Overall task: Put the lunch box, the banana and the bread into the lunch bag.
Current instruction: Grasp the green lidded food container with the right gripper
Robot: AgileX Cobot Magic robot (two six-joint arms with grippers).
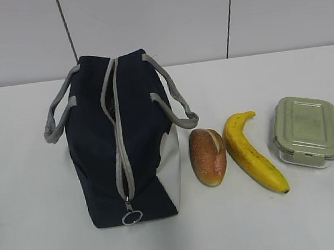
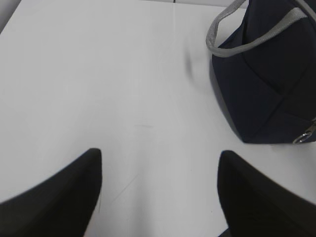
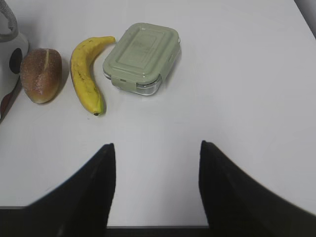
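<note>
The navy lunch bag stands at the left of the table, its grey zipper partly open with the ring pull at the near end. The bread, the banana and the lunch box lie in a row to its right. No arm shows in the exterior view. My left gripper is open and empty over bare table, left of the bag. My right gripper is open and empty, short of the bread, banana and lunch box.
The white table runs back to a grey panelled wall. The bag's two grey strap handles hang out to either side. The table's near edge shows at the bottom of the right wrist view.
</note>
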